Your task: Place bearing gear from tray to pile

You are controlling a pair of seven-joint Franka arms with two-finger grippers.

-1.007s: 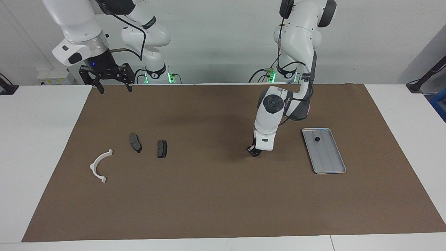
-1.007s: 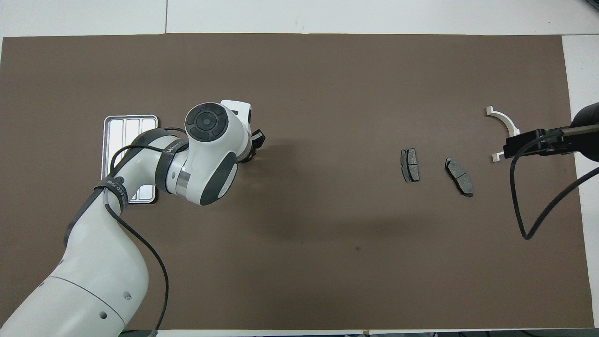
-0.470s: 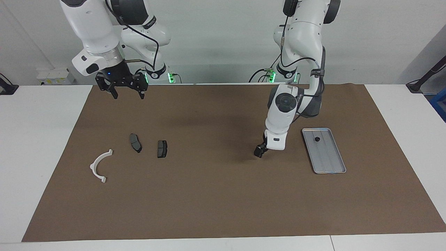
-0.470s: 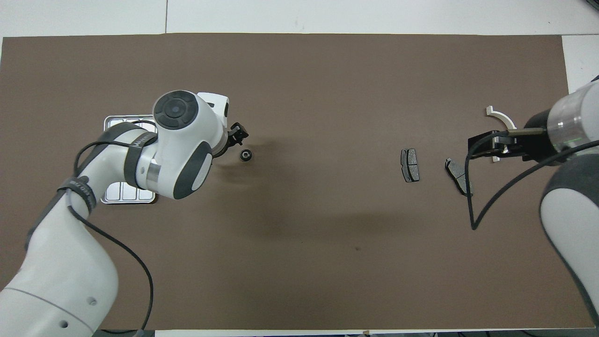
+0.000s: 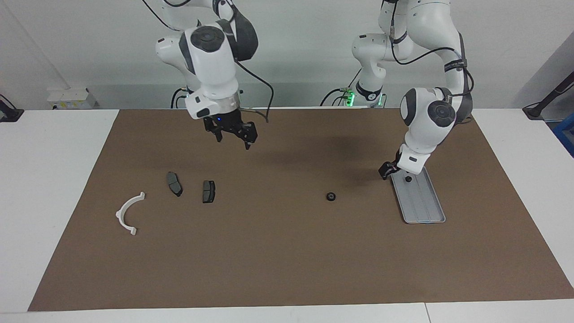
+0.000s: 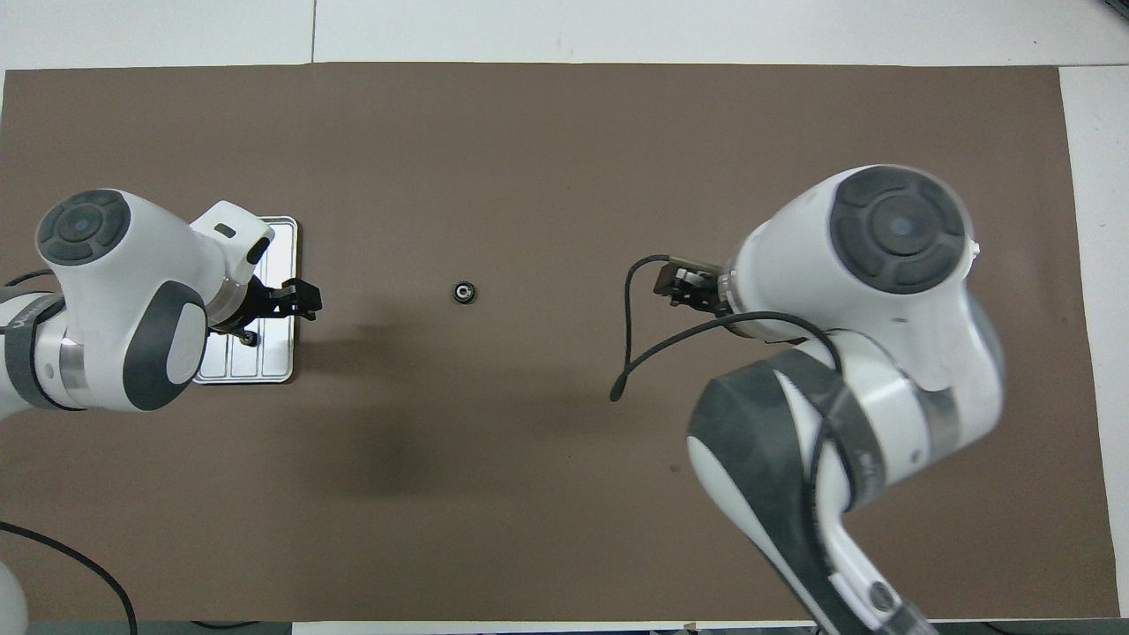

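A brown mat (image 5: 287,251) covers most of the table, and both white arms reach out over it. The right arm hangs its gripper (image 5: 231,134) in the air over bare mat, its fingers spread apart and holding nothing. The left arm bends down toward its own end of the table, where its gripper (image 5: 386,170) sits low at the corner of the tray (image 5: 423,208) that lies nearest the robots; from here I cannot tell whether its fingers are apart or together.

The tray lies flat on the mat at the left arm's end, and a small dark part (image 5: 408,179) rests in it, close to that gripper. At the right arm's end the pile is spread out: a white half-ring (image 5: 128,213), then two dark pads (image 5: 174,183), (image 5: 208,191) side by side, the ring farther from the robots than the pads.

The gear (image 5: 331,196) lies alone on the mat between tray and pile, nearer the tray and well apart from both grippers.
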